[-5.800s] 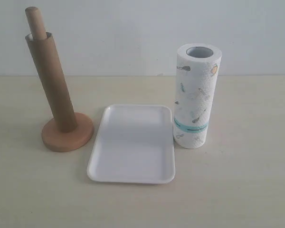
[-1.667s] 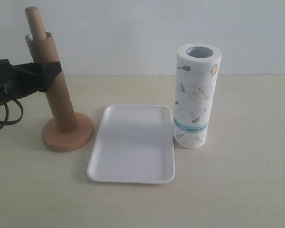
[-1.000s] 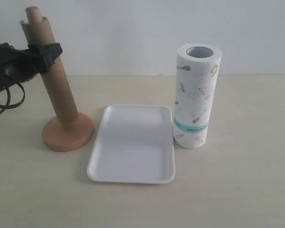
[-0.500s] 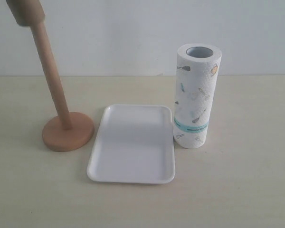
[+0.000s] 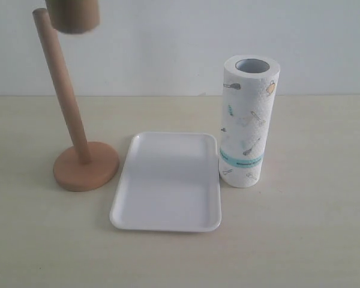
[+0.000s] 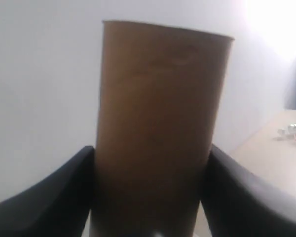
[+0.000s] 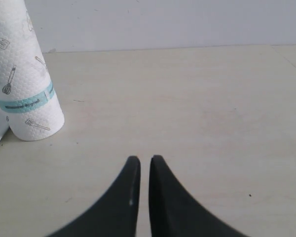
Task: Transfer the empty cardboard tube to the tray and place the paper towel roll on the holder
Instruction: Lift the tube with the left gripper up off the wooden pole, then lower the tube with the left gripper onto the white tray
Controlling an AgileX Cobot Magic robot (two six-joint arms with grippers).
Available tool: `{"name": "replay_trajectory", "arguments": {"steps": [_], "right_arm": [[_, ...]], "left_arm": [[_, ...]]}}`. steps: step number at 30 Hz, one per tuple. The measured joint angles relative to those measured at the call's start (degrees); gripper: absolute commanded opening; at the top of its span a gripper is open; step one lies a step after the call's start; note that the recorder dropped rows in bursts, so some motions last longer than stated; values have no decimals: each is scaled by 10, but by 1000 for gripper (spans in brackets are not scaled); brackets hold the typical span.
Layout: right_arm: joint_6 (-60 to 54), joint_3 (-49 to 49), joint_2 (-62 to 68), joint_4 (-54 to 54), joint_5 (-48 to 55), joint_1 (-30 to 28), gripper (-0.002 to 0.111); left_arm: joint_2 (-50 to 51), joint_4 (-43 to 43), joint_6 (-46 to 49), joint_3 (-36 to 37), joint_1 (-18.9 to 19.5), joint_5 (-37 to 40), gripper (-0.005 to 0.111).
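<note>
The left gripper pinched the empty cardboard tube, held high beside the rod tip of the holder, at 9 o'clock from the tray. The paper towel roll stood at 3 o'clock. The right gripper was pressed almost together.

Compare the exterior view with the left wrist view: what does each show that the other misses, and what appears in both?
Of the two, only the exterior view shows the holder with its bare rod, the tray and the upright paper towel roll beside it. Only the left wrist view shows the left gripper, its fingers against both sides of the tube. Both show the cardboard tube; in the exterior view only its lower end appears, at the top edge.
</note>
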Motion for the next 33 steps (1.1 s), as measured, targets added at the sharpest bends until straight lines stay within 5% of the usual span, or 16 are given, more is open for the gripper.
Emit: {"name": "replay_trajectory", "arguments": {"steps": [3, 7, 14, 26, 30, 33], "right_arm": [[0, 0, 0, 0, 0, 0, 7], [0, 0, 0, 0, 0, 0, 7], [0, 0, 0, 0, 0, 0, 7], [0, 0, 0, 0, 0, 0, 7], [0, 0, 0, 0, 0, 0, 7], [0, 0, 0, 0, 0, 0, 7]], "left_arm": [[-2, 4, 8, 91, -92, 100, 4], [45, -36, 10, 192, -158, 191, 4], [159, -129, 4, 188, -165, 255, 4], [264, -258, 13, 67, -165, 336, 4], [264, -370, 131, 54, -165, 392, 4], [275, -521, 319, 29, -162, 491, 4]]}}
